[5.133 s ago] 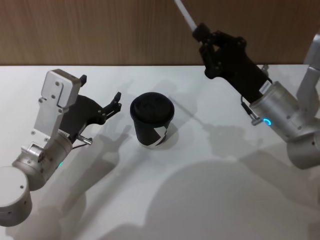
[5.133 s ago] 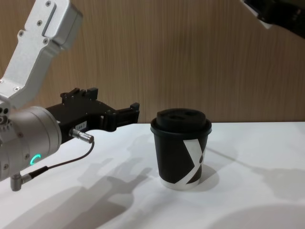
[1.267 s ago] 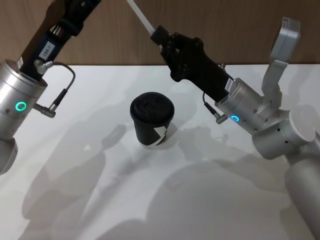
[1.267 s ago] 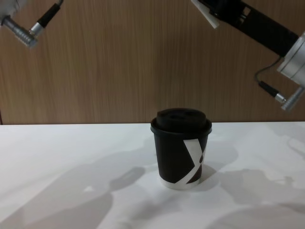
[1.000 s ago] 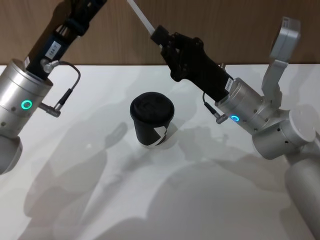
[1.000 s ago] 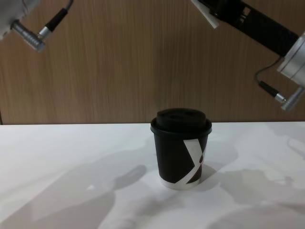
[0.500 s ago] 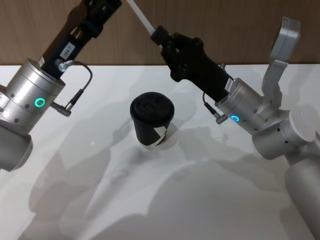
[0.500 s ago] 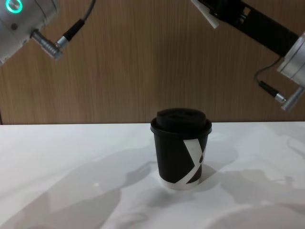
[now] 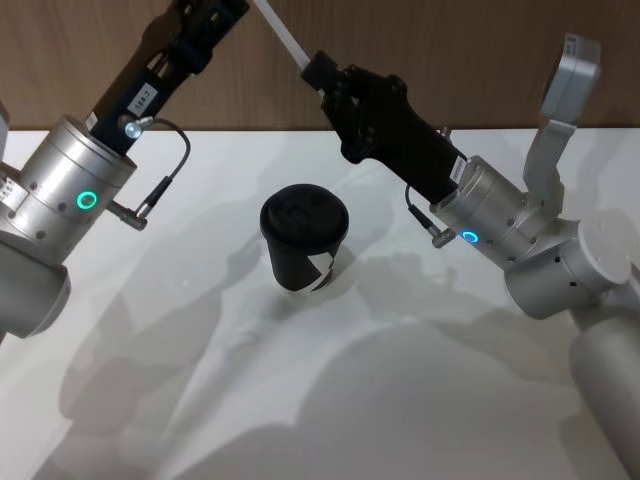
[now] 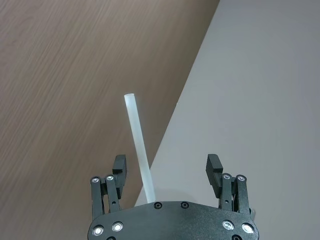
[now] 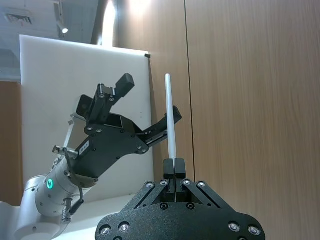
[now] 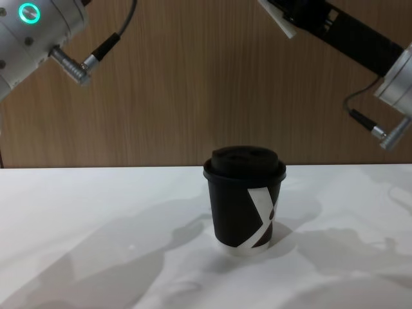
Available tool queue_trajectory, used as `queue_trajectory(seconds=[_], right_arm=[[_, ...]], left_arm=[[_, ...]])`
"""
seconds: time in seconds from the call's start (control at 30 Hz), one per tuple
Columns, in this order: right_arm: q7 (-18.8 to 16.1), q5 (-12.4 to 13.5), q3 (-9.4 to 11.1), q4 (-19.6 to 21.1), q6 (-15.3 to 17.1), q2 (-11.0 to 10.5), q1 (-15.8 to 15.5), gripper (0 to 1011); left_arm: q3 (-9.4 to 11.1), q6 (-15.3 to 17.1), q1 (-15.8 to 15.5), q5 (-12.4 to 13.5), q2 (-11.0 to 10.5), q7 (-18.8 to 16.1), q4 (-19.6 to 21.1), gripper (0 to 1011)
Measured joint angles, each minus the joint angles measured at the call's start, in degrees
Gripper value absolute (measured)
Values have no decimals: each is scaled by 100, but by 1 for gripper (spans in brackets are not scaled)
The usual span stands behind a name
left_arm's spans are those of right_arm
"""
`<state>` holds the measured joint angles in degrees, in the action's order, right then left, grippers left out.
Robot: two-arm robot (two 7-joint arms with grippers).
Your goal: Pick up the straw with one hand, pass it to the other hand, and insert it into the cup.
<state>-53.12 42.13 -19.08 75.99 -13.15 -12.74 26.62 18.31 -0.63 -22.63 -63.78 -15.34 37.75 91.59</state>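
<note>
The white surface (image 9: 420,430) is backed by a wood-panelled wall (image 12: 193,84). Both arms are raised well above the surface, towards that wall.

The right end effector (image 9: 318,70) is found fully closed on the straw (image 9: 283,32). The grip is taken near one end: a short stub is seen below the fingers in the chest view, and most of the length projects free beyond them. This hold is judged deliberate, since a long exposed section is offered for the other arm to take.

The left end effector (image 10: 167,161) is held wide open, with nothing in its grasp. It is positioned so that the straw passes between its fingers (nearer one finger than the other, by the left wrist view). No contact can be confirmed. The handover is therefore assessed as prepared but not yet made.

The cup (image 12: 244,203) stands upright on the surface with its lid on, roughly between the two arms and well below both end effectors. Its position is judged convenient for a short descent once the straw is transferred.

The straw itself is held high and slanted towards the wall, well apart from the cup.
</note>
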Motion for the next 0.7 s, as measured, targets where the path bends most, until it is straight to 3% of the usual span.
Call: queue_trajectory(seconds=[0.7], right_arm=[[0, 0, 0, 0, 0, 0, 0, 15]], left_arm=[[184, 81, -319, -114, 18, -25, -413, 1001]])
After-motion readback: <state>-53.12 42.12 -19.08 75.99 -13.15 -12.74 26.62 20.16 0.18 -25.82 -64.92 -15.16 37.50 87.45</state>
